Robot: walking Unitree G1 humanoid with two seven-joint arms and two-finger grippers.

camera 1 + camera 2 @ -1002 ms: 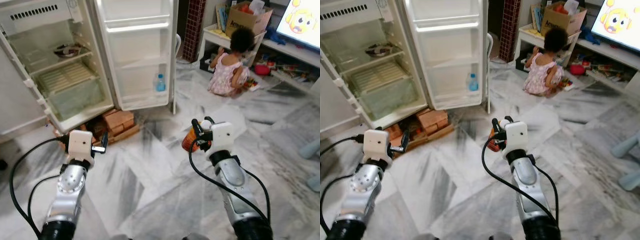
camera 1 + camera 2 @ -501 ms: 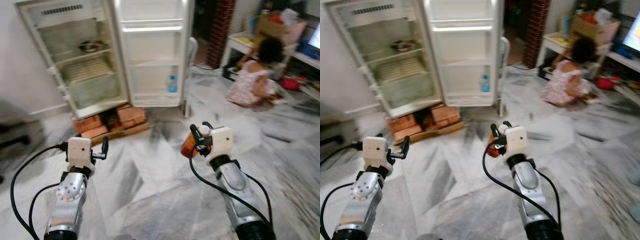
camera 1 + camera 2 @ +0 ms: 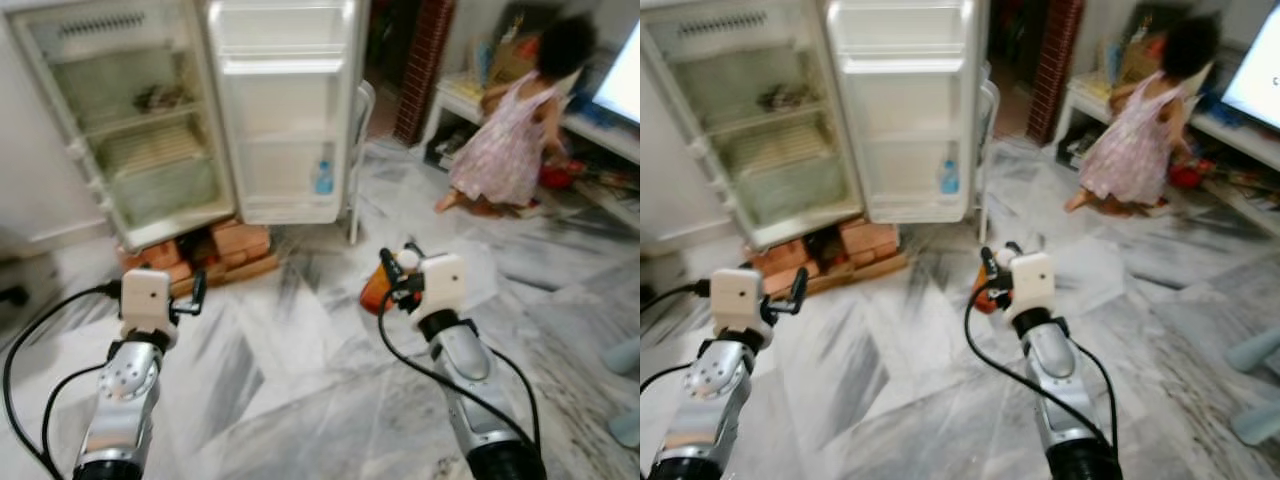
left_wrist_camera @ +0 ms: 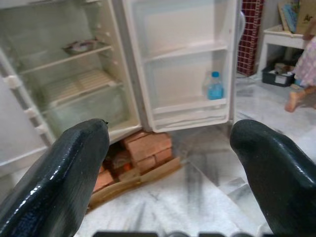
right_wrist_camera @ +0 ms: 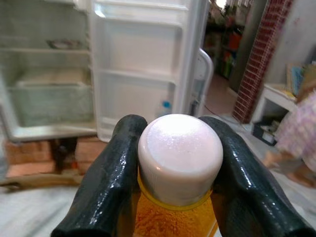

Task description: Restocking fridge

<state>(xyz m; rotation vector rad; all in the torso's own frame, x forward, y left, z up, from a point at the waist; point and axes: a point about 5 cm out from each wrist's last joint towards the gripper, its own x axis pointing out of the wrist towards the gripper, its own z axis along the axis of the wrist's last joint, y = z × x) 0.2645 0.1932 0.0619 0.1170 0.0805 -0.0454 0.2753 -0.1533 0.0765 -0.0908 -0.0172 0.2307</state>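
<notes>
Nearest to you, both silver arms reach forward over the grey-veined marble floor [image 3: 300,390]. Your left gripper [image 4: 168,148] is released, its black fingers [image 4: 64,173] spread wide with nothing between them, and it looks straight at the open fridge. Your right gripper [image 5: 170,158] is clenched on an orange bottle [image 5: 170,217] with a white cap [image 5: 180,155]; the fingers [image 5: 106,182] press against the cap and neck from both sides. In the head views that bottle [image 3: 378,287] is held out over the floor, well apart from the fridge and a little to its right.

Beyond the grippers, the fridge [image 3: 120,130] stands on bricks [image 3: 238,240] and a strip of wood, with its door [image 3: 285,110] swung fully open toward you. On the lower door shelf stands a clear water bottle [image 3: 323,178] with a blue cap and label. Inside the cabinet, a dark dish [image 4: 81,46] sits on the upper shelf, and a pale drawer [image 3: 165,190] lies below a slatted tray.

Farther off on the right, a child in a pink dress [image 3: 515,130] stands at a low white shelf unit [image 3: 470,105] that carries books and a cardboard box; this part is blurred. A brick column [image 3: 420,55] rises between the fridge door and that unit, and a bright screen [image 3: 620,85] shows at the far right edge.
</notes>
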